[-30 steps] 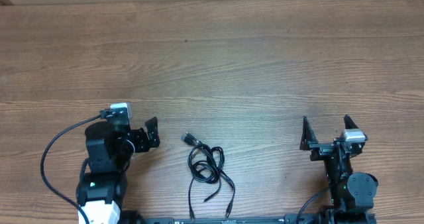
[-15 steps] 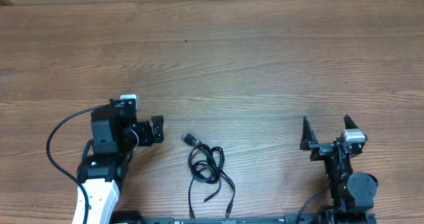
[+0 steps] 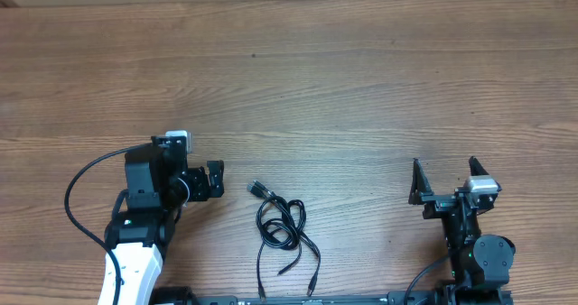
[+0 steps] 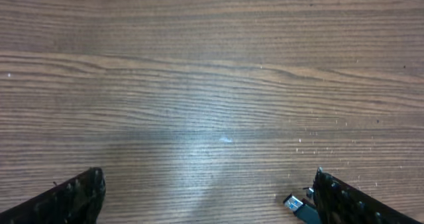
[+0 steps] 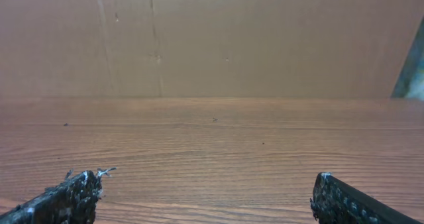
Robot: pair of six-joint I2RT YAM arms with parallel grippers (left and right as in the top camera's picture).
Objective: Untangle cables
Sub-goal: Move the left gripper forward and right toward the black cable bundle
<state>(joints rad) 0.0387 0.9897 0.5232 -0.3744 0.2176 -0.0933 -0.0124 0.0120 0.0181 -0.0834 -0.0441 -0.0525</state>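
Cables (image 3: 263, 217): one looped bunch between left hand (image 3: 219, 180), right hand (image 3: 443, 165).

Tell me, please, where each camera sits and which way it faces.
Overhead: above the table, looking straight down; both arms show at the picture's bottom, left gripper and right gripper open, the cables between them.
Left wrist: on the left arm, tilted down at the wood; its two fingers fill the bottom corners.
Right wrist: on the right arm, looking level across the table to a brown wall; its fingers show below.
Shared: overhead and left wrist both show the silvery plug.
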